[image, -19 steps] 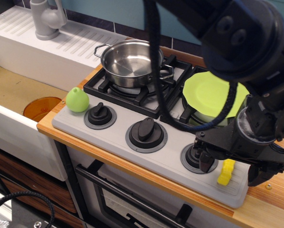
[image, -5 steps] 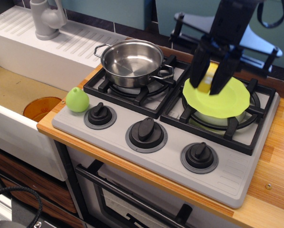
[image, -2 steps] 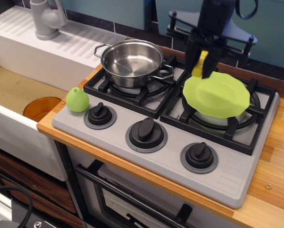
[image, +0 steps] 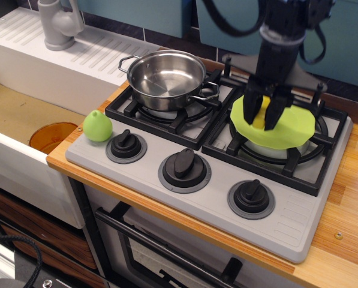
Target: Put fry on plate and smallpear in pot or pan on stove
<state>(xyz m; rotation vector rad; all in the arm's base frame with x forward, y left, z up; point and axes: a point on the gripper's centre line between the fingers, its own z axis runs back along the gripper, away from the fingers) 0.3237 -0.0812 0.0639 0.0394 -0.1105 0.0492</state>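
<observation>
The yellow fry [image: 261,114] sits between the fingers of my gripper [image: 262,123], which is shut on it and held low over the left part of the lime-green plate [image: 294,129]. The plate rests tilted on the right burner of the grey stove [image: 217,201]. The steel pot [image: 165,75] stands empty on the left burner. The light green smallpear [image: 98,126] lies on the stove's front left corner, beside the leftmost knob [image: 126,145], far from the gripper.
Two more black knobs [image: 184,165] [image: 251,196] line the stove's front. A white sink with a grey faucet [image: 59,24] and an orange cup [image: 52,137] lies to the left. The wooden counter edge [image: 346,198] runs on the right.
The gripper picked the fry up from the stove's front right corner, carried it up and back, and has now come down with it onto the plate's left side.
</observation>
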